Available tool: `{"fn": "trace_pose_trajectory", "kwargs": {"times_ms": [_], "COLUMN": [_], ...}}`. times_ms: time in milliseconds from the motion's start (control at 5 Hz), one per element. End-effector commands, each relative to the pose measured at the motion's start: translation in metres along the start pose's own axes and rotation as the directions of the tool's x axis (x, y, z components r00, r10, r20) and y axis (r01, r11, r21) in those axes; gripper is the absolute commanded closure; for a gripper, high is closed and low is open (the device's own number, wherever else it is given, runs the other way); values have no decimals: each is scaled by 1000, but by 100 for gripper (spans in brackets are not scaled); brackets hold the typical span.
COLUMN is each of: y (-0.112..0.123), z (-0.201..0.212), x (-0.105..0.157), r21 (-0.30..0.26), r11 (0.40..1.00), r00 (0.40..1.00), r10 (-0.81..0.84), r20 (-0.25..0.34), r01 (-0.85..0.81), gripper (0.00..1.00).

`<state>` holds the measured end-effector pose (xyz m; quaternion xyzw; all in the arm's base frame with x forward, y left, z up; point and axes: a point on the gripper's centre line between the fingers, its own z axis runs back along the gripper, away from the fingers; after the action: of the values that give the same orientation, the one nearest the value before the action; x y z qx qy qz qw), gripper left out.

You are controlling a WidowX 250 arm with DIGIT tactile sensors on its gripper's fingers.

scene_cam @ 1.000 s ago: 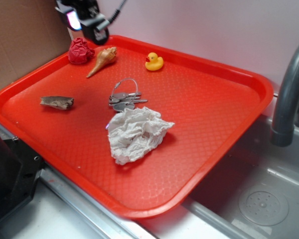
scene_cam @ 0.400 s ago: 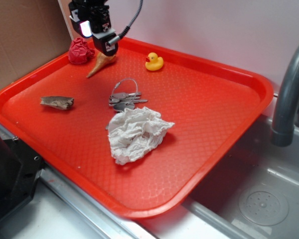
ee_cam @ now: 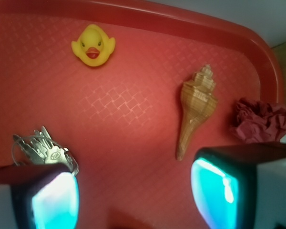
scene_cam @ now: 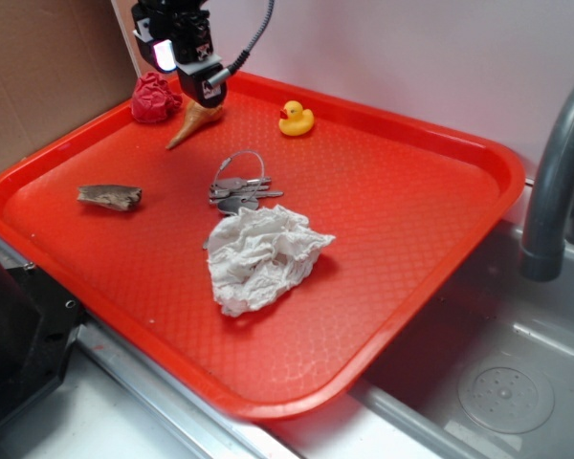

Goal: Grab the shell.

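Gripper point(scene_cam: 203, 91) hovers above shell point(ee_cam: 196, 106), jaws spread, nothing pinched. Shell lies flat near far-left corner of tray point(scene_cam: 440, 143), between red ball point(ee_cam: 260, 120) and duck point(ee_cam: 93, 44), apart from both. Advice: shift toward ball so shell's wide body sits betw. pads point(ee_cam: 214, 193), then descend & close across body, not tail. Tray: red, textured, raised rim; keys point(scene_cam: 239, 191), tissue point(scene_cam: 263, 256), shard point(scene_cam: 109, 197) mid-tray. Sink point(scene_cam: 507, 382) & faucet point(scene_cam: 555, 182) beside tray.
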<state>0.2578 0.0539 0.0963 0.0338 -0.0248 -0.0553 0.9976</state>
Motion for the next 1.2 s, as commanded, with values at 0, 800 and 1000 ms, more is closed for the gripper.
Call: {"fn": "trace_pose_trajectory", "kwargs": {"times_ms": [0,800,1000], "y": [23,51,53], "z": [-2,-29,-34], "x": [11,43,48], "r21": [9,30,37], "r11": [993,983,982], "r00": [992,975,975], "r10": [119,173,176], "r20": [39,137,134], "r01": [-120,-179,-183], "gripper": [0,0,0]}}
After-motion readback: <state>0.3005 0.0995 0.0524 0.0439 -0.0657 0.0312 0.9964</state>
